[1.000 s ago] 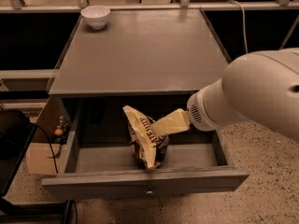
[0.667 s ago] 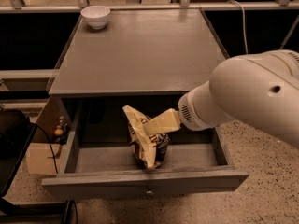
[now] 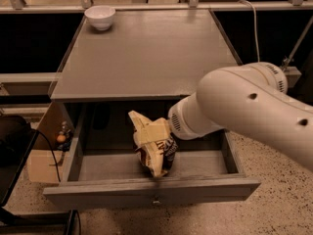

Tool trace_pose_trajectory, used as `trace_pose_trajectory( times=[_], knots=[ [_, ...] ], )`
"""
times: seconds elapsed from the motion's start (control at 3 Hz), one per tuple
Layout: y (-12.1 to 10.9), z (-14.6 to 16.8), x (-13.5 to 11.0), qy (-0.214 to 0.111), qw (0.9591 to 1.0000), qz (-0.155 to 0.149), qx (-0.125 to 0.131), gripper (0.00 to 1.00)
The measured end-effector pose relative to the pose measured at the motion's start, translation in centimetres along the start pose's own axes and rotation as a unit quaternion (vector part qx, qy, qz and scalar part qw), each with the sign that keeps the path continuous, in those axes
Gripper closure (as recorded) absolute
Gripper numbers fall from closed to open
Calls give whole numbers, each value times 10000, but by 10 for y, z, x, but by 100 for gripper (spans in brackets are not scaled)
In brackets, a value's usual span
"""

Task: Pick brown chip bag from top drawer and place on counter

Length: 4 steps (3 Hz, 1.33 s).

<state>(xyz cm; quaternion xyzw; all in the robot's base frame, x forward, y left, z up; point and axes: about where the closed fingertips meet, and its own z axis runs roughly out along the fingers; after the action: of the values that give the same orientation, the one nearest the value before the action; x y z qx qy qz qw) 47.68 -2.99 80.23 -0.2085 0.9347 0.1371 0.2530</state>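
while the top drawer (image 3: 205, 189) of the grey cabinet is pulled out, the brown chip bag (image 3: 162, 155) stands up inside it, near the middle and close to the front panel. its dark part is low down and its cream top is bent toward the left. the gripper (image 3: 153, 132) is right at the bag's upper half, touching it, at the end of the big white arm (image 3: 244, 106) that reaches in from the right. i cannot tell if the gripper is pinching the bag or is spread apart. a small round knob (image 3: 156, 199) sits in the middle of the drawer front. the counter (image 3: 142, 53) above is flat and grey, and a small white bowl (image 3: 100, 17) sits in its far left corner.
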Motion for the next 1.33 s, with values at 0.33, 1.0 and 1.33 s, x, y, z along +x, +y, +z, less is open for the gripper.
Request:
trace_pose_trajectory(
  times=[0.33,1.0,1.33],
  knots=[
    [51,20,-1,63,9998,-152,-88,0],
    [45,34,9,173,9998,-71,-7,0],
    [35,55,23,347,9993,60,102,0]
  ],
)
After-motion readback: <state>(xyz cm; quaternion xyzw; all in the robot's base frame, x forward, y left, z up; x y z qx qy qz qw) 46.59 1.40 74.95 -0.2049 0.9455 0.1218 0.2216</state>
